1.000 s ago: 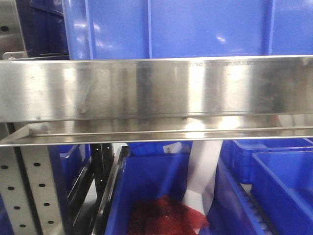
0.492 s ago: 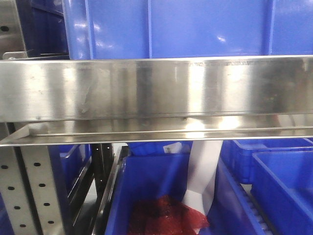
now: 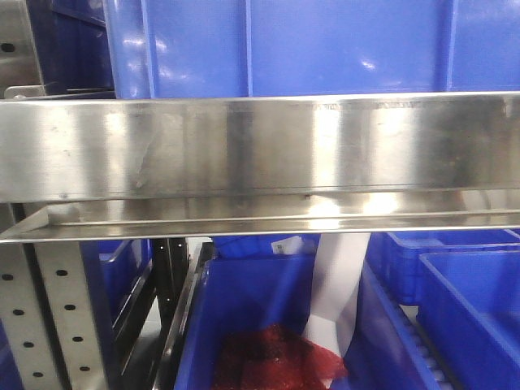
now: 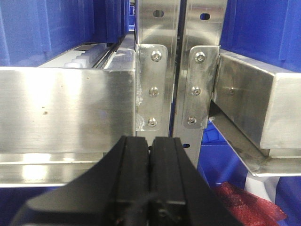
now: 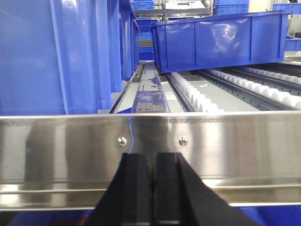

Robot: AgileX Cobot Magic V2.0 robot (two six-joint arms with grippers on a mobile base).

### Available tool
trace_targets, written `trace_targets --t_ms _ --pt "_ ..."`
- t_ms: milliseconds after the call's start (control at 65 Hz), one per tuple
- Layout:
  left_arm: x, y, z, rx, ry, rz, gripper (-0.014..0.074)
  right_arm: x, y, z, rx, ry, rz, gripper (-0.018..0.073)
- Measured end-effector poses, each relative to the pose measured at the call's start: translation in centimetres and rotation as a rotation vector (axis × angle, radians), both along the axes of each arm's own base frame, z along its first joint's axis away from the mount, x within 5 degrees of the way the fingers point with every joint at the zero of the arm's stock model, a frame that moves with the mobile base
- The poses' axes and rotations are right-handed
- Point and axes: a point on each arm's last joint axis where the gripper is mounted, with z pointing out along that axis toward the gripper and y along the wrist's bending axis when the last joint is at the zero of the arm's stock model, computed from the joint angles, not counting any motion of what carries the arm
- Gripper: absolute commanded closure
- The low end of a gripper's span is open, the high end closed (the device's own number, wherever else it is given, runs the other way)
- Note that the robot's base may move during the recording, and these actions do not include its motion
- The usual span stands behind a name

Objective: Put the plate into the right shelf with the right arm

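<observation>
The right end effector (image 5: 151, 188) has its fingers pressed together on nothing, hovering just before the right shelf's steel rail (image 5: 150, 141). The left end effector (image 4: 150, 174) is likewise together. The plate shows in no view — so the risk is plain: advancing empty, or nudging the rail or the blue bin (image 5: 221, 37) above the rollers.

Bin (image 3: 284, 45) sits on shelf rail (image 3: 260, 146), another bin (image 3: 252, 317) below.
</observation>
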Motion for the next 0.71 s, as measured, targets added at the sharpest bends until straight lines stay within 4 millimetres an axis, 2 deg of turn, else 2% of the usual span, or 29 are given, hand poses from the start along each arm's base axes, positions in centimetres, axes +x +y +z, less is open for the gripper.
trace_targets --t_ms 708 --pt "0.00 0.00 0.00 0.000 0.000 0.000 0.0643 0.00 0.00 0.00 0.000 0.000 0.000 0.0504"
